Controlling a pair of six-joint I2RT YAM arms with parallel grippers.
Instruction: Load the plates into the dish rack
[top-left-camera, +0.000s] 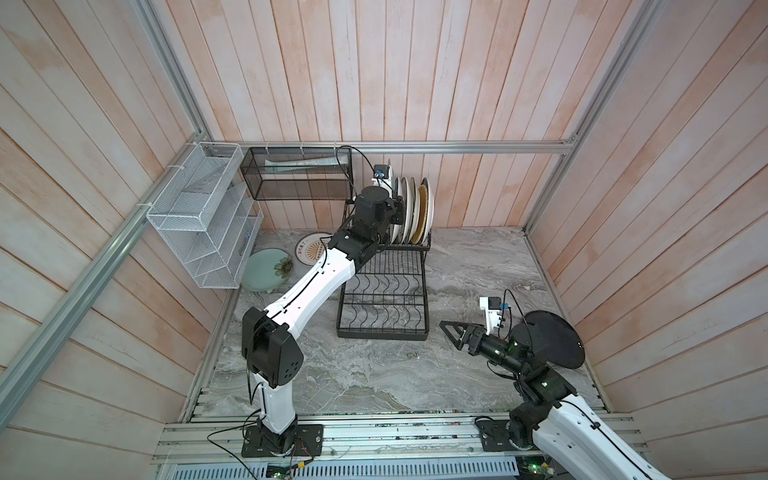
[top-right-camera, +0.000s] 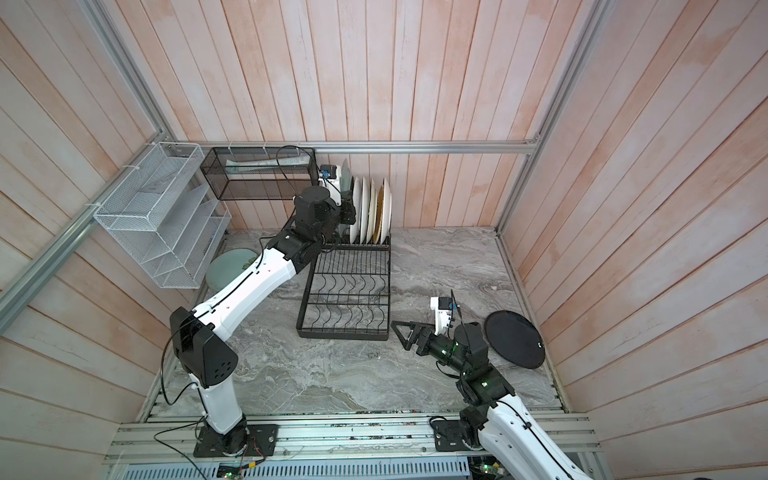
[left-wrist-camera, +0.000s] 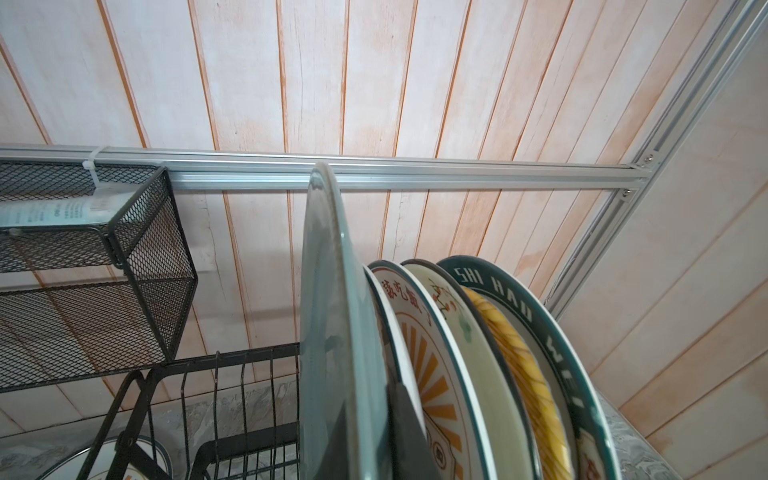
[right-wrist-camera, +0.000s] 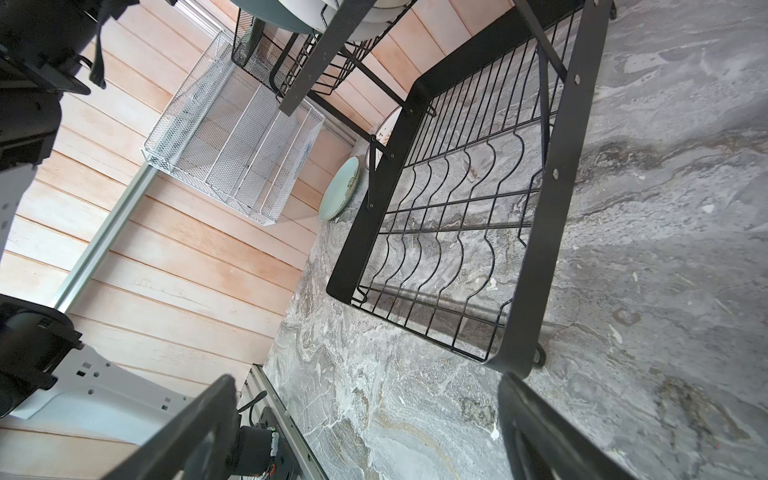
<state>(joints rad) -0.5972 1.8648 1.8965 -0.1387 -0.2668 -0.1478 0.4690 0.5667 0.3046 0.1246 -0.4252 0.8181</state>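
While your left tool (top-right-camera: 348, 212) clamps the round grey-blue plate (left-wrist-camera: 332, 311) upright, seat it into the black wire dish rack (top-left-camera: 382, 333), then release.

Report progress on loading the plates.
Done: five plates stand in the upper tier of the dish rack. In hand: the left gripper holds the grey-blue plate upright beside them, not yet released. Left: the pale green plate, a sunburst plate and the black plate lie on the table; the right gripper is open, empty.
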